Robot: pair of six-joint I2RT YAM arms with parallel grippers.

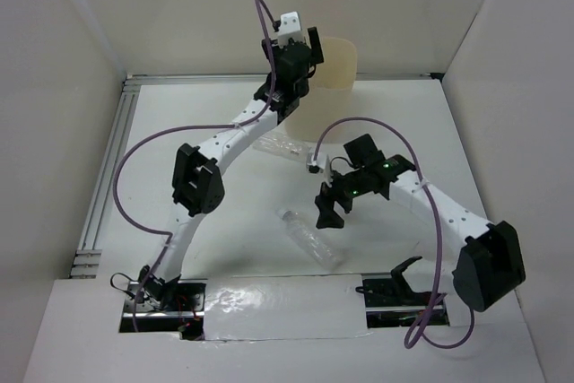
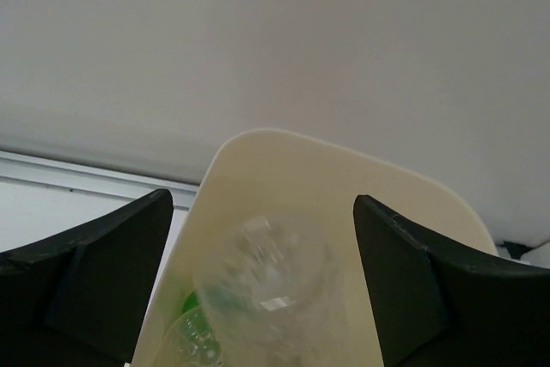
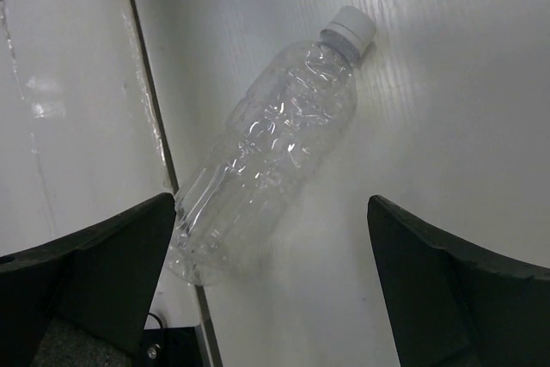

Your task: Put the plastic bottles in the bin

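Note:
The cream bin (image 1: 334,73) stands at the back of the table. My left gripper (image 1: 314,45) hangs over its mouth, open and empty. In the left wrist view the gripper (image 2: 262,204) looks into the bin (image 2: 344,178); a blurred clear bottle (image 2: 275,290) is inside, free of both fingers, with a green bottle (image 2: 193,333) beside it. My right gripper (image 1: 329,213) is open above a clear ribbed bottle (image 1: 309,238) with a white cap, lying on the table. In the right wrist view that bottle (image 3: 275,152) lies near the left finger of the gripper (image 3: 271,204). Another clear bottle (image 1: 278,148) lies under the left arm.
An aluminium rail (image 1: 103,177) runs along the table's left side. White walls close in the left, back and right. A foil-covered board (image 1: 269,307) spans the near edge between the arm bases. A table seam (image 3: 146,109) runs beside the bottle.

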